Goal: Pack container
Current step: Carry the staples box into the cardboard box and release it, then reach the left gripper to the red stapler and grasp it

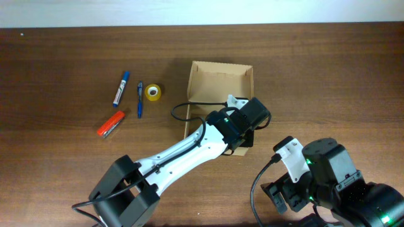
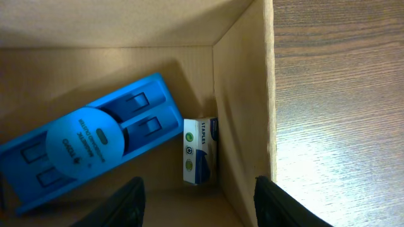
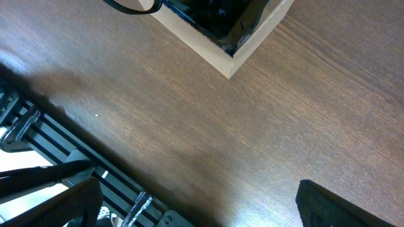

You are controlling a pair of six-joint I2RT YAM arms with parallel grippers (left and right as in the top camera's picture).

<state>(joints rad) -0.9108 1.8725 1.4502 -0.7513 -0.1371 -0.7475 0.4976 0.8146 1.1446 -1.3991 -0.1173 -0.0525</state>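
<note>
Our left gripper (image 2: 199, 205) sits closest to the lens in its wrist view. Its jaws are spread wide and hold nothing: one finger hangs inside the container (image 2: 243, 107), and the other seems to be over or just outside the right wall. Below, a blue plastic tray (image 2: 88, 148) lies slantwise on the floor of the container, and a small box of staples (image 2: 201, 151) lies just beside that wall.

From overhead, the container stands open near the middle of the table (image 1: 63, 63), with the left arm across its near half — we cannot make out the lid flap. Our right gripper (image 3: 202, 208), jaws also spread and empty, hovers over bare wood near one corner of the container. A marker (image 1: 121, 89), a pen (image 1: 140, 99), a tape roll (image 1: 153, 92) and an orange item (image 1: 111, 124) lie well to the left.

We judge the cardboard light and thin-walled — stiff at the folds, but likely to bow mid-wall and slide on the wood. The best hold would be a pinch on a wall rim close to a corner, with the other gripper bracing.
</note>
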